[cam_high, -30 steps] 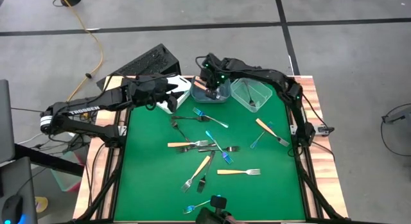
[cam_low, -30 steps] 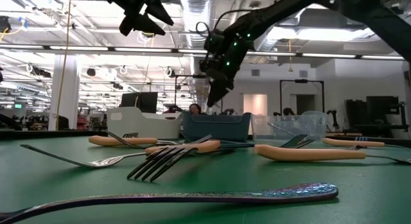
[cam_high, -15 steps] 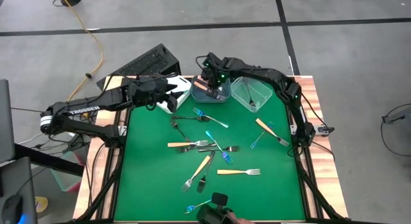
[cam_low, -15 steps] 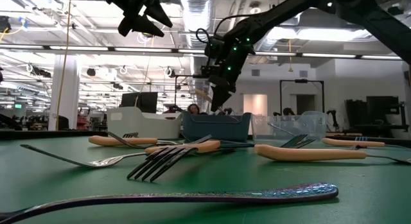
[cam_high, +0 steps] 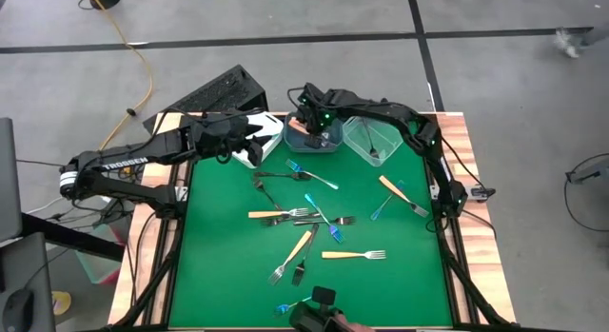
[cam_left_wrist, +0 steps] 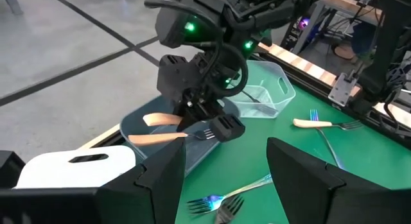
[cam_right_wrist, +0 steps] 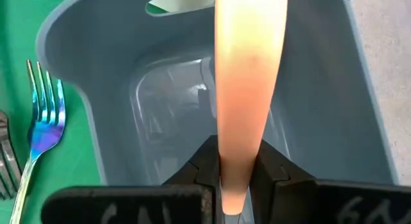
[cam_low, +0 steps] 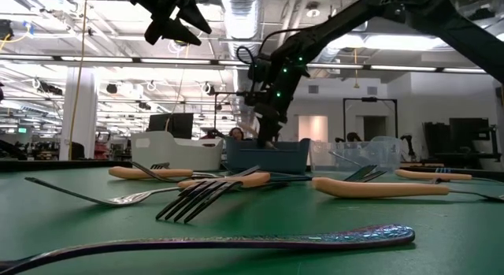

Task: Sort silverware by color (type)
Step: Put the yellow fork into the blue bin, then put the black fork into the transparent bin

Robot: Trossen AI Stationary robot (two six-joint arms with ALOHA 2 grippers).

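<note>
My right gripper is at the far edge, right over the grey-blue bin, shut on an orange-handled fork. In the right wrist view the handle runs out from the fingers over the bin's hollow. Another orange handle lies inside this bin. My left gripper hangs open, high over the white bin, with nothing between its fingers. More silverware lies flat on the green mat, such as a blue fork and an orange fork. My right gripper pinches the fork between its two fingers at the handle's narrow end, next to the tines. The fingers slant steeply down from above. The fork lies about level over the bin's opening, its handle sticking out away from the fingers.
A clear bin with a utensil in it stands right of the grey-blue one. Forks are scattered over the middle of the mat, with bare green at its near left. A dark device sits at the near edge.
My right gripper has gone down toward the grey-blue bin with the orange-handled fork, from well above the rim to about rim height, staying shut on it.
</note>
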